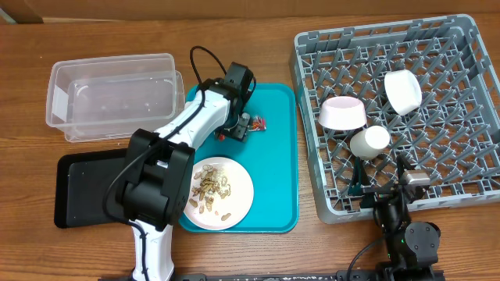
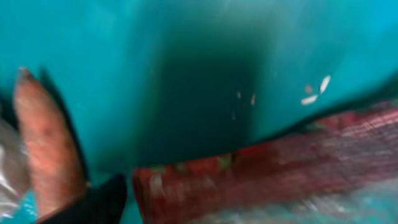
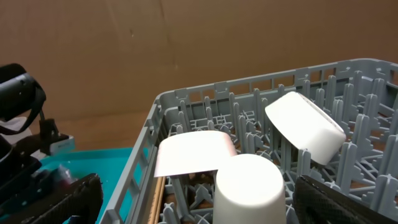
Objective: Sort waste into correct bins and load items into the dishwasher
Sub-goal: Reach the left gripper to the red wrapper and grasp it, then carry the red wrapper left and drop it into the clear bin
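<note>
A red snack wrapper (image 1: 256, 122) lies on the far part of the teal tray (image 1: 277, 156). My left gripper (image 1: 237, 129) is down on the tray right at the wrapper. In the blurred left wrist view the wrapper (image 2: 261, 174) fills the bottom, with one black finger beside its left end and a small carrot (image 2: 43, 143) further left; the jaws look open. A white plate (image 1: 241, 207) holding peanut shells (image 1: 209, 187) sits on the tray's near part. My right gripper (image 3: 199, 208) is open and empty at the front edge of the grey dish rack (image 1: 308, 156).
The rack holds a pink-white bowl (image 1: 342, 112), a white bowl (image 1: 402, 90) and a white cup (image 1: 369, 141), which also shows in the right wrist view (image 3: 249, 186). A clear plastic container (image 1: 109, 94) and a black bin (image 1: 86, 187) stand left of the tray.
</note>
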`<move>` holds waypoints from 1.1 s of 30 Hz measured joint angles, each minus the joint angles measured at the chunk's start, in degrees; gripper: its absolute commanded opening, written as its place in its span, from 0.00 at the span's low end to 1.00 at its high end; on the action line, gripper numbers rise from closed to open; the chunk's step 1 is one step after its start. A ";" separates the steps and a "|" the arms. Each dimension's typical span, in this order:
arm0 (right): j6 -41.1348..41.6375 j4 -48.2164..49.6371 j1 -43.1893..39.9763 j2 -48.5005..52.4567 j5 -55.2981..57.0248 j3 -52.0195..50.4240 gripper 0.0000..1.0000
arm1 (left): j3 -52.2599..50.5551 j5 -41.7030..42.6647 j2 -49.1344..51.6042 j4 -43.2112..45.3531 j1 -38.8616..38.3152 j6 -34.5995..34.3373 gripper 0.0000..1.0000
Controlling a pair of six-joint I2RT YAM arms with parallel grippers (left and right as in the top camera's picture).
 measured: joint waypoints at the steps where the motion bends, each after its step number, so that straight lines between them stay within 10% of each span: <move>1: 0.00 0.00 0.00 0.00 0.00 0.00 1.00 | -0.04 0.04 -0.02 0.28 0.00 0.13 0.11; 18: 0.02 0.00 0.00 0.00 0.00 0.00 1.00 | 24.61 -0.55 -0.07 -30.64 1.60 -7.76 0.04; 26: 0.02 -0.04 0.00 0.00 0.00 0.00 1.00 | 29.18 -3.52 -0.96 -32.83 14.62 -16.39 0.04; 31: 0.02 0.00 0.00 0.00 0.02 0.00 1.00 | 29.18 -2.12 -0.98 -32.04 22.62 -19.02 0.57; 33: 0.02 0.00 -0.02 0.00 0.02 0.00 1.00 | 29.18 0.13 -0.98 -31.91 23.76 -18.64 0.62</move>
